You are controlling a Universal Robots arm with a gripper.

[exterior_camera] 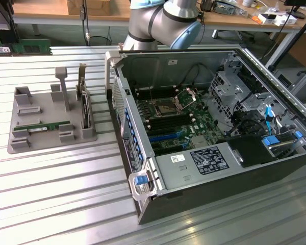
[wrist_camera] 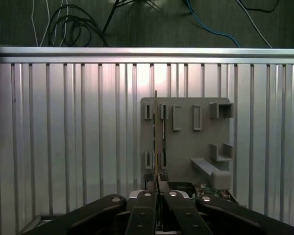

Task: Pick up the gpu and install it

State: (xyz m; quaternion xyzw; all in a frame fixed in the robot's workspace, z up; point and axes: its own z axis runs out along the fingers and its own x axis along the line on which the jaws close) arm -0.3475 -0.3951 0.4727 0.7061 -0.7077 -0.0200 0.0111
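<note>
- Exterior view: we see the gpu standing upright in the gray holder on the table, well apart from the open case. We judge a RAM stick is picked up but nothing is installed yet
- Wrist view: the end effector is clenched, fingertips together, facing the holder. A thin edge-on strip lines up with its tips, and it is held
</note>
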